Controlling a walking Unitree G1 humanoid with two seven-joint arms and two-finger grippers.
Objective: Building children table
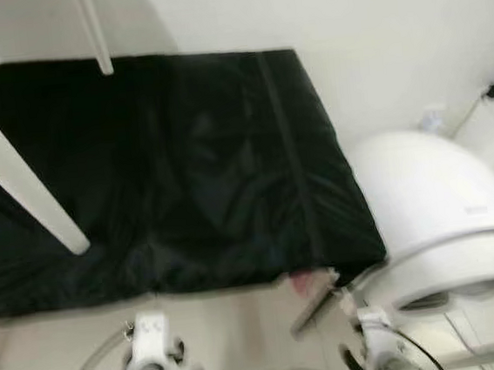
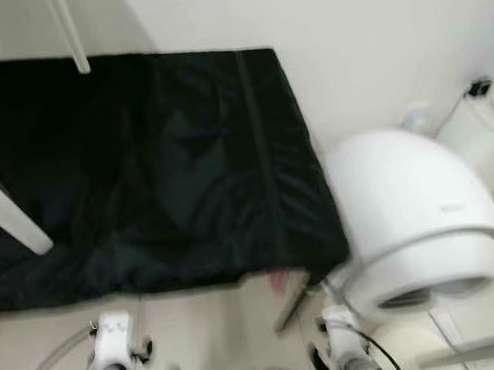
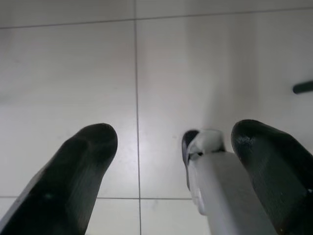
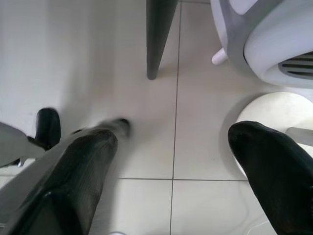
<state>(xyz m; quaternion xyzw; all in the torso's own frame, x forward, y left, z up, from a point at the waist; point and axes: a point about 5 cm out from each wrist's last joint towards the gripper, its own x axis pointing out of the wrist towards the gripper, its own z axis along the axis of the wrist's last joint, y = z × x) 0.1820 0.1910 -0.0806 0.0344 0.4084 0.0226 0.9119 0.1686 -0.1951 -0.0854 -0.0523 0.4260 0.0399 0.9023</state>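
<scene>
Ahead of you, in the left eye view, a black mat (image 1: 166, 166) lies on a low surface against the pale wall (image 1: 372, 24). A white table leg (image 1: 14, 177) slants across the mat's left side, and a second white leg (image 1: 95, 29) stands at its far edge. To the right sits a white domed appliance (image 1: 438, 210), just beside the mat's corner. Both silver arms hang low at the bottom edge, moving.

Your right eye view gives the same scene, slightly blurred.

Your left wrist view looks down on the tiled floor (image 3: 73, 73); the left gripper (image 3: 176, 142) is spread wide and holds nothing, with a grey-white robot part just beside one finger.

Your right wrist view has the right gripper (image 4: 171, 144) also spread wide and empty above the tiles, with a dark grey leg (image 4: 157, 34) and the domed appliance's base beyond.
</scene>
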